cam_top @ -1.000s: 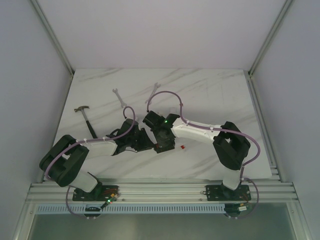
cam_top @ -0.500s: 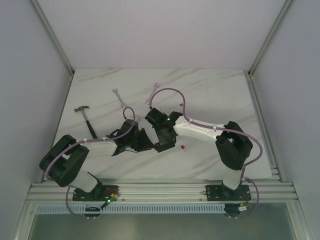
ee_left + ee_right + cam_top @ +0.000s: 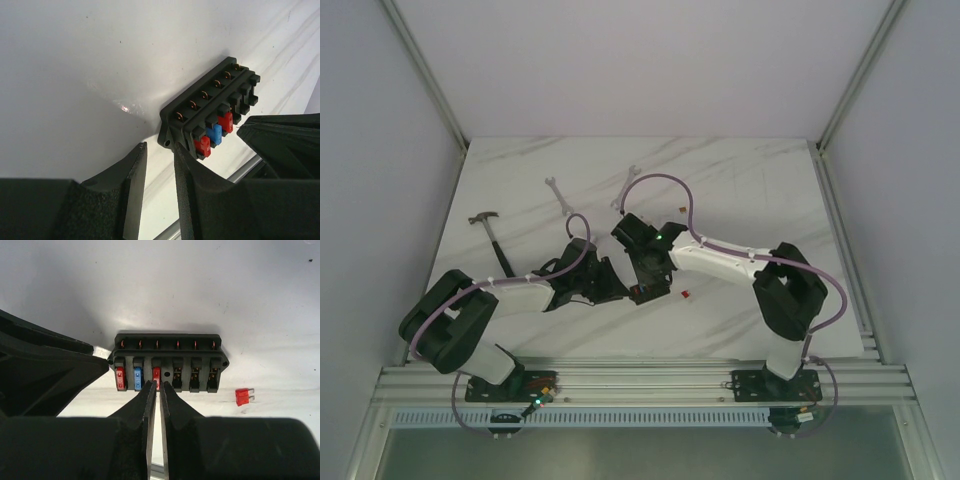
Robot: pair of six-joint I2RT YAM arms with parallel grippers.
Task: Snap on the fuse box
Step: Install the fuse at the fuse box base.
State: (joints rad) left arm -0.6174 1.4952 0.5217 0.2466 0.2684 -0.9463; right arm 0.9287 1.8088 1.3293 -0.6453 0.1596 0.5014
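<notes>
six-slot black plastic fuse box [image 3: 168, 359]

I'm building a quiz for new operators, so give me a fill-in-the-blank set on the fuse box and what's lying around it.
1. The fuse box has ___ fuse slots in a row.
2. Its seated fuses run red, ___, red.
3. The loose fuse on the table beside it is ___.
4. Left of the two wrenches lies a ___.
Missing words: six; blue; red; hammer.
</notes>
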